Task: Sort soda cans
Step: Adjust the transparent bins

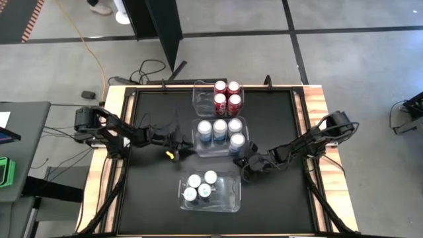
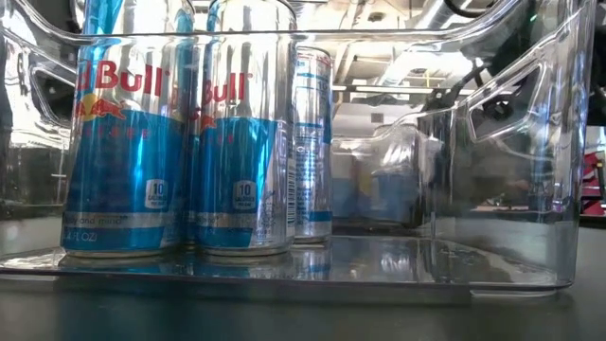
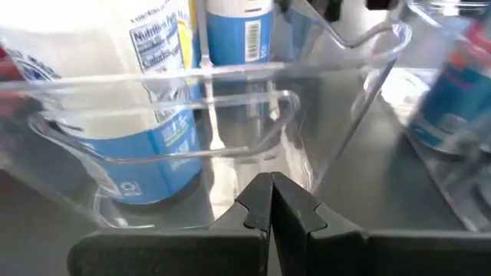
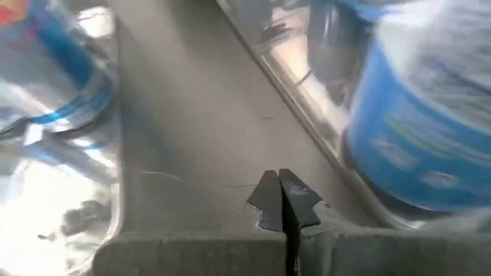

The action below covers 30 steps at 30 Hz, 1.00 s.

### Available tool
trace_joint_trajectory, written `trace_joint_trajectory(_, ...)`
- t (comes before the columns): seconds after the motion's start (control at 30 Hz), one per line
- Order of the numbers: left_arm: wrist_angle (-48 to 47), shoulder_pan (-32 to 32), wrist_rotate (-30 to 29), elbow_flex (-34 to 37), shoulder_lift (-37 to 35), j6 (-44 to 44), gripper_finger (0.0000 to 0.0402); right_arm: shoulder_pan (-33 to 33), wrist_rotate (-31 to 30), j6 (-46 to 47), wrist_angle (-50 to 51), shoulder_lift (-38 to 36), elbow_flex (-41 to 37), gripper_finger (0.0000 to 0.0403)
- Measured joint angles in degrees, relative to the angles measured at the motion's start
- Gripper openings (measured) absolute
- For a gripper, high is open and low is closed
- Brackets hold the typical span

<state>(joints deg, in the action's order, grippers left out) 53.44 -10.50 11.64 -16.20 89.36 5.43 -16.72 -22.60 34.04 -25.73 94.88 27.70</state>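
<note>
Four cameras on my desk (image 1: 158, 198)

One looks straight down from high above on the whole desk and both my arms. One sits at desk level, pressed close against the near clear bin (image 2: 492, 142), facing the room through it. My wrist cameras look forward past my closed jaws, very near; both share the middle bin (image 3: 253, 107) with the overhead.

"Red Bull" on soda cans (image 2: 123, 133)
</note>
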Motion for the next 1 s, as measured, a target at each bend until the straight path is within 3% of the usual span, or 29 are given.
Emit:
trace_joint_trajectory(0.2,-5.4,-1.5,-5.3,-3.3,-0.2,0.5,0.0000,1.8,-1.1,0.2,0.2,0.1,0.0,0.0000)
trace_joint_trajectory(0.5,-16.9,-1.3,-4.9,-3.0,-0.1,-3.0,0.0000,-0.3,0.3,1.1,3.2,0.0,0.1,0.0000)
trace_joint_trajectory(0.67,-13.9,0.8,-1.9,-1.8,-0.1,-3.1,0.0000,-1.4,0.1,3.3,6.5,-0.2,0.2,0.0000)
trace_joint_trajectory(1.0,-12.4,2.7,-1.7,-1.4,-0.1,-3.8,0.0000,0.6,-2.2,-0.2,6.4,-0.1,0.1,0.0000)
